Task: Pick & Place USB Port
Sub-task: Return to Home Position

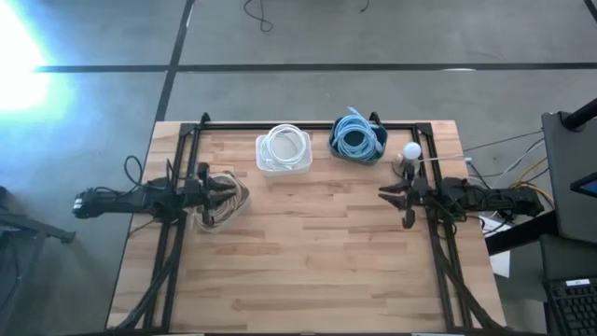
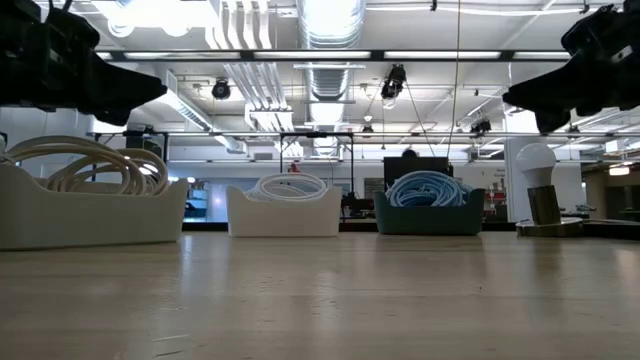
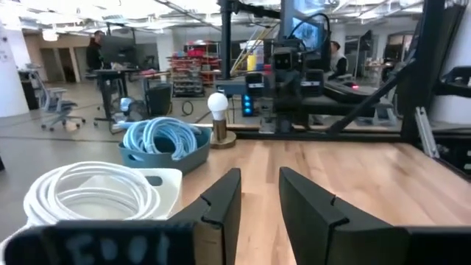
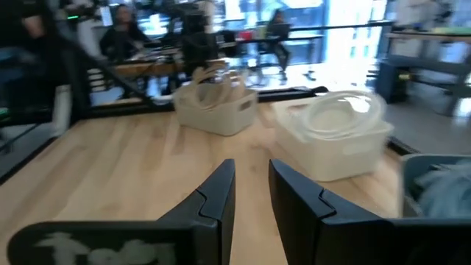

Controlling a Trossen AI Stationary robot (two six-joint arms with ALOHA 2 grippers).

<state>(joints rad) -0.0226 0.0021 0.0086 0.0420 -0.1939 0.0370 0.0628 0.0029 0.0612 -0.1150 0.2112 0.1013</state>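
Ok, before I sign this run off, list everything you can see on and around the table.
table: one, light wood, centre of the high view.
frame rail: one, black, along the table's back and sides.
gray bin: one, pale gray-beige, table's left edge.
tan cables: coiled, count unclear, in the gray bin.
white bin: one, back centre.
white cable: one coil, in the white bin.
blue bin: one, dark blue, back right.
blue cable: one coil, light blue, in the blue bin.
light bulb: one, white, upright on a base, right edge.
people: at least two, in the room beyond.
left gripper: dark, open, raised over the gray bin.
right gripper: dark, open, raised near the light bulb.
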